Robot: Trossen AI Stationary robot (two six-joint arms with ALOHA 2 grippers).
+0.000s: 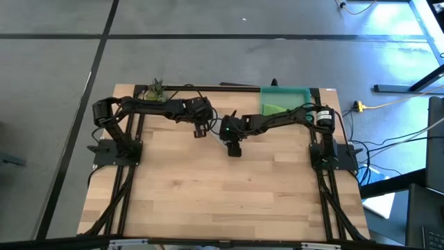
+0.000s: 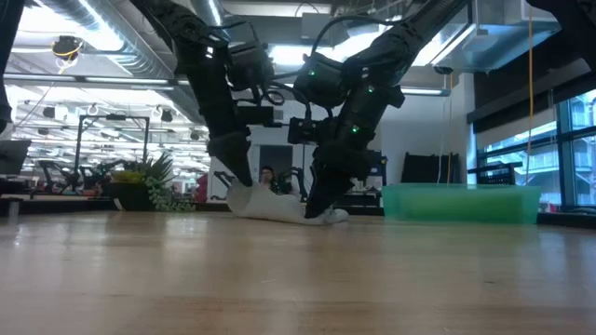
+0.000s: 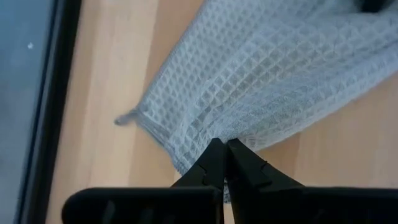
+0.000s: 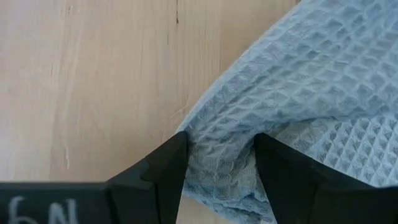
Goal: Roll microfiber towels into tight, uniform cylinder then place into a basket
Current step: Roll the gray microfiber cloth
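Observation:
The light grey towel [image 1: 221, 137] lies gathered into a loose roll on the table's middle [image 2: 275, 207]. My left gripper [image 1: 201, 132] stands at the roll's left end, shut [image 3: 224, 146]. My right gripper [image 1: 232, 148] is at the roll's right end, part open around it [image 4: 221, 155]. The teal basket [image 1: 305, 91] stands at the far right, with the lime green towel [image 1: 277, 109] lying in it. My left gripper's shut fingertips [image 3: 214, 152] meet the grey towel's side near its left end [image 3: 217, 132], slanting down from above. Whether any cloth is caught between them I cannot tell. The towel lies on the table. My right gripper has the roll's right end [image 4: 219, 146] between its two fingers, several bunched layers of cloth in the gap. The fingers [image 4: 171, 163] slant down from above and lie across the roll. The roll rests on the table [image 2: 279, 212].
A small potted plant [image 1: 157, 90] stands at the far left edge. The basket [image 2: 461, 203] stands a little to the right of the towel. The near half of the wooden table [image 1: 222, 201] is bare.

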